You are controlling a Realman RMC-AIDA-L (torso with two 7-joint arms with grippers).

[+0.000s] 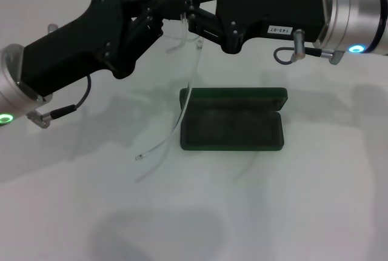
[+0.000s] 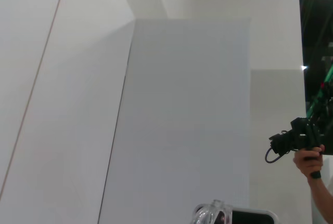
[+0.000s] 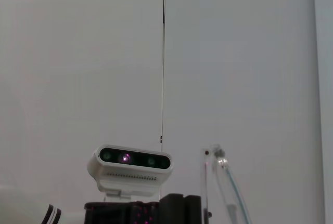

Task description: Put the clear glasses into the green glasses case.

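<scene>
The white table point(image 1: 254, 212) fills the head view; on it, a little right of the middle, the green glasses case point(image 1: 233, 122) lies open, its dark lining facing up and its raised lid along the far side. The left arm point(image 1: 66, 61) comes in from the left and the right arm point(image 1: 291, 13) from the right; they meet high above the far part of the table, beyond the case. The left gripper point(image 1: 165, 8) and the right gripper point(image 1: 197, 16) are very near each other there, and both are at the front part of the clear glasses point(image 1: 185, 6); the glasses are held up in the air, not in the case. Each pincer seems clenched on the frame, but the exact contact I cannot tell surely. One thin clear temple arm point(image 1: 182, 115) hangs down from the frame, passes over the left edge of the case and ends above the table to the near left. In the right wrist view a camera module point(image 3: 130, 167) shows, and beside it a part of the clear frame point(image 3: 221, 182). In the left wrist view a person's hand point(image 2: 309, 159) with a dark device is far off.
</scene>
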